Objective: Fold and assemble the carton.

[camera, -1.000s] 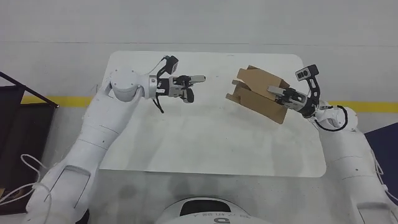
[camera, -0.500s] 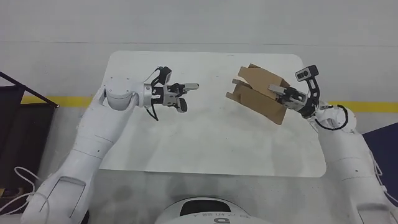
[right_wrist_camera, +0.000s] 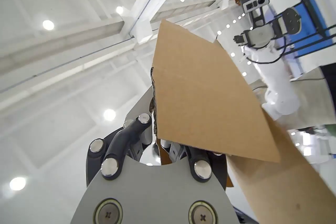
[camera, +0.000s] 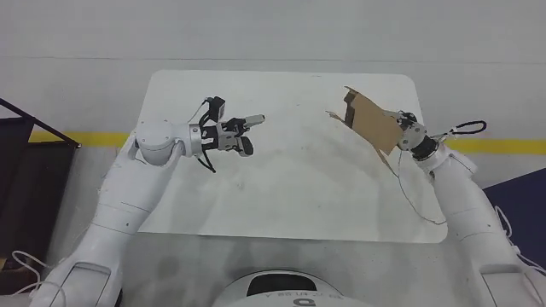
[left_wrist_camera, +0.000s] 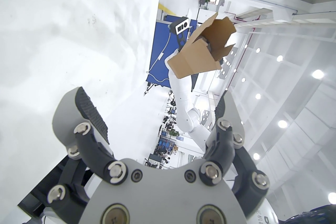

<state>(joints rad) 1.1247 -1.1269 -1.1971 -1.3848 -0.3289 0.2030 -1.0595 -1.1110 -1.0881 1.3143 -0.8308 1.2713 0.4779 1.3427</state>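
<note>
Now, the worry is that one-sided pinch: the right gripper (camera: 401, 130) has its fingers closed on just one wall of the carton (camera: 369, 119), right at the cardboard's edge, as the right wrist view shows. With so little board in the bite, the carton could swivel in the grip or slide out, and thin corrugated board may crease where it is squeezed. It hangs in the air above the far right part of the table (camera: 299, 196), tilted, touching nothing else. From the left wrist view its mouth is open and the flaps stand loose and uneven, so any push from the other side that lands off a fold line would likely twist the whole thing instead of closing a flap.

Over to the poses. The right arm is stretched out from the table's right edge, wrist turned so the carton shows a broad, tilted panel from above. The left arm is bent at the elbow, forearm lying level across the left half of the table, left gripper (camera: 249, 134) aimed straight at the carton but well apart from it, jaws spread wide with nothing between them.
</note>
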